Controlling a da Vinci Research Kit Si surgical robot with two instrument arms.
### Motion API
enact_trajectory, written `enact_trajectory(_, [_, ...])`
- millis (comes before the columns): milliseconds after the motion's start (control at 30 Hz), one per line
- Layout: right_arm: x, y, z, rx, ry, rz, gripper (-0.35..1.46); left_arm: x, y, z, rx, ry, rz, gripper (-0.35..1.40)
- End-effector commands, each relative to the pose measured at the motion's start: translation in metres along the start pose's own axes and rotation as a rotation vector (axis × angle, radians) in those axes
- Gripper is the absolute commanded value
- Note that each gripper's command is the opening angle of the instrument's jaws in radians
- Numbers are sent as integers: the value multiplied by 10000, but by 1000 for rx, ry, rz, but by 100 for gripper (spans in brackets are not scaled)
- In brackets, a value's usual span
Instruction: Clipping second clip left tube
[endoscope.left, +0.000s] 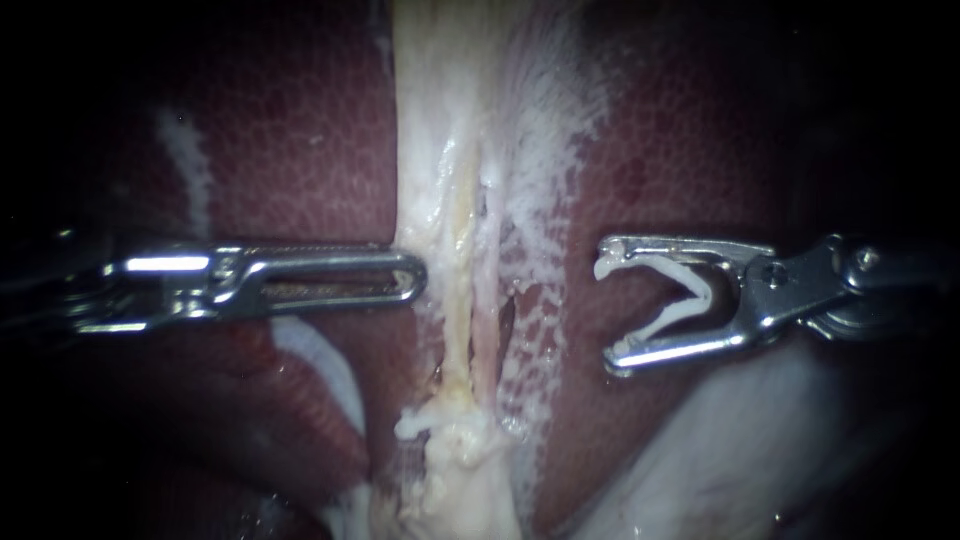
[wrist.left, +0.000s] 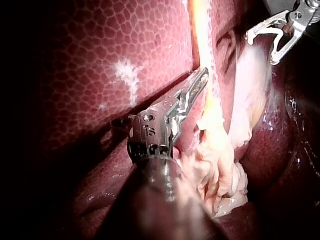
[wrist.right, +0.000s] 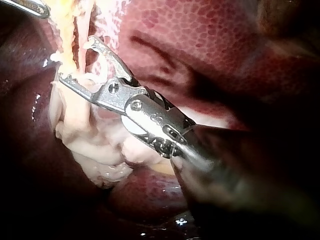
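A pale band of tissue (endoscope.left: 450, 150) runs down the middle over the dark red liver (endoscope.left: 300, 130). Two thin tubes lie side by side in it: a yellowish left tube (endoscope.left: 458, 310) and a pinkish right tube (endoscope.left: 487, 325). A white clip sits across the lower end of the left tube. My left instrument (endoscope.left: 415, 277) lies level, its slotted jaws closed on the band's left edge. My right instrument (endoscope.left: 608, 312) hovers to the right of the tubes, apart from them. Its jaws stand wide and hold an open white clip (endoscope.left: 690, 290) that points at the tubes.
The band ends below in a ragged whitish lump (endoscope.left: 450, 470), seen also in the left wrist view (wrist.left: 220, 175). Smooth pale tissue (endoscope.left: 720, 450) lies under my right instrument. White filmy tissue (endoscope.left: 545, 130) spreads over the liver right of the band.
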Motion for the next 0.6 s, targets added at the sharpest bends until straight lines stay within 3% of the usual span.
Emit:
enact_trajectory(33, [0, 0, 0, 0, 0, 0, 60, 0, 0, 0, 0, 0, 0, -35])
enact_trajectory(300, [-3, -1, 3, -3, 2, 33, 60, -5, -2, -5, 3, 2, -3, -35])
enact_trajectory(600, [-22, -9, 23, 13, 3, 184, 58, -34, -13, -28, 14, 0, -19, -35])
